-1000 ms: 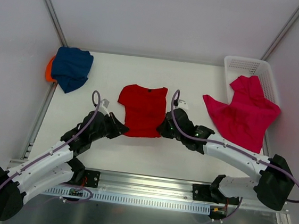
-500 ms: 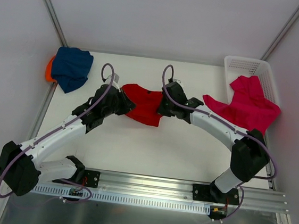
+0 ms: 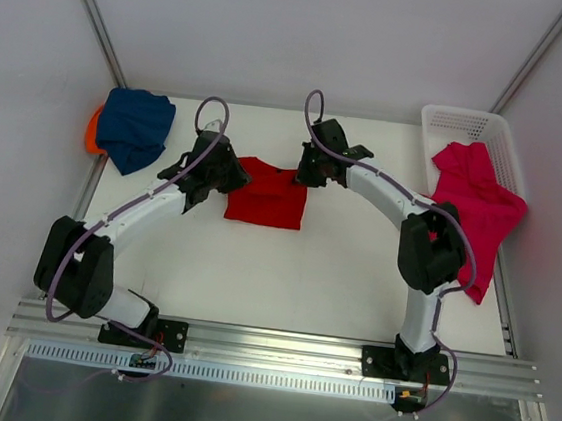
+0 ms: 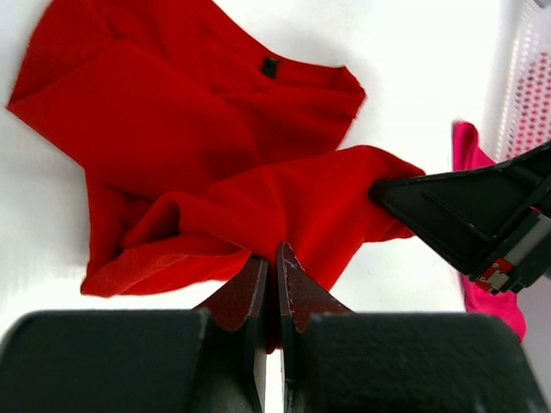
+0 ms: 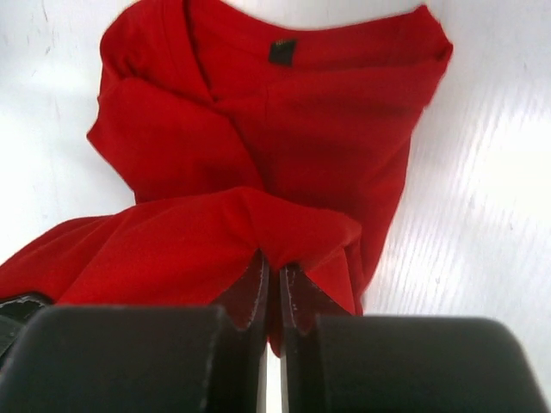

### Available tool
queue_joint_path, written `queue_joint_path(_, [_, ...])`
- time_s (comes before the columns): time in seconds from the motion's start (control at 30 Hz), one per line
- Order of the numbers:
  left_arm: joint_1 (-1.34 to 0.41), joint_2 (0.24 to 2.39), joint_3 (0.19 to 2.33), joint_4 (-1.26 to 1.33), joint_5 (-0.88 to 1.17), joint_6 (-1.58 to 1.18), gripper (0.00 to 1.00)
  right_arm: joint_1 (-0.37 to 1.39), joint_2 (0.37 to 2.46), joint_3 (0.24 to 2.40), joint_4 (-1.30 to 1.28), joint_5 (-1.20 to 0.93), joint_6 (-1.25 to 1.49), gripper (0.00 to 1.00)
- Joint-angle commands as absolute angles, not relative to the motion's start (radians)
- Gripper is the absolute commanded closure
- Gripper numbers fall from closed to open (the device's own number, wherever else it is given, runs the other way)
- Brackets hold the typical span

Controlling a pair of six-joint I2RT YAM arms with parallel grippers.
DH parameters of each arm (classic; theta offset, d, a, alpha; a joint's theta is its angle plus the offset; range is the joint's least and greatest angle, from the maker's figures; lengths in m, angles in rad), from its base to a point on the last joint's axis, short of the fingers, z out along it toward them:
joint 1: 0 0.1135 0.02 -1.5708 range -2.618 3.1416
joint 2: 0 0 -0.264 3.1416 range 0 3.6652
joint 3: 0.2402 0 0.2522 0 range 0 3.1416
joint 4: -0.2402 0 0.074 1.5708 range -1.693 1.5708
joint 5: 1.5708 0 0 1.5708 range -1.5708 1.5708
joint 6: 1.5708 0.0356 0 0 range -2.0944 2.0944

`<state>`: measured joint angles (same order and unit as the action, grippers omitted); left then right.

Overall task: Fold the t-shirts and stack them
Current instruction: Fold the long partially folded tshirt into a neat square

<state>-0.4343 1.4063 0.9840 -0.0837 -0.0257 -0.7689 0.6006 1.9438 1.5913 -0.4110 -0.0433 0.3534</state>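
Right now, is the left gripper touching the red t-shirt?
Touching. The left wrist view shows the left gripper shut on a raised fold of the red t-shirt.

Top view: orange shirt (image 3: 91, 132) almost all under navy shirt (image 3: 134, 127), only a sliver at the left shows. Both far corners of red shirt (image 3: 267, 195) covered by the wrists, and neither arm's fingertips can be seen there. Pink shirt (image 3: 476, 196) covers the near part of basket (image 3: 461, 120); its lower left edge runs behind right arm's elbow (image 3: 428, 248)

Left wrist view: pinched red fold hidden between left fingers (image 4: 247, 297), red cloth cut by top edge, basket cut at right edge, pink shirt mostly behind right fingers (image 4: 448, 215)

Right wrist view: clamped hem hidden, shirt runs off left edge, collar label (image 5: 281, 52) too small to read, dark bit at lower left corner unidentifiable
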Motion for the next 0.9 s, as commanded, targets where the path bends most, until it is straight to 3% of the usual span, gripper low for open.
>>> queue_joint_path(0.0, [-0.400, 1.483, 1.048, -0.035, -0.003, -0.753, 1.00, 0.559, 2.015, 1.706, -0.436, -0.127, 0.325, 0.99])
queue_joint_path(0.3, [-0.324, 1.702, 1.153, 0.034, 0.098, -0.759, 1.00, 0.482, 2.212, 1.916, -0.453, -0.179, 0.322, 0.96])
queue_joint_path(0.4, [-0.305, 1.767, 1.178, 0.070, 0.130, -0.761, 1.00, 0.462, 2.255, 1.957, -0.454, -0.172, 0.325, 0.53])
queue_joint_path(0.43, [-0.302, 1.784, 1.186, 0.092, 0.136, -0.765, 1.00, 0.457, 2.261, 1.960, -0.453, -0.163, 0.324, 0.17])
queue_joint_path(0.47, [-0.299, 1.810, 1.189, 0.103, 0.144, -0.767, 1.00, 0.453, 2.266, 1.968, -0.451, -0.140, 0.321, 0.01])
queue_joint_path(0.8, [-0.276, 1.894, 1.201, 0.186, 0.170, -0.770, 1.00, 0.440, 2.223, 1.881, -0.390, -0.060, 0.295, 0.01])
queue_joint_path(0.87, [-0.264, 1.901, 1.215, 0.190, 0.170, -0.756, 0.86, 0.442, 2.156, 1.784, -0.347, -0.039, 0.299, 0.01])
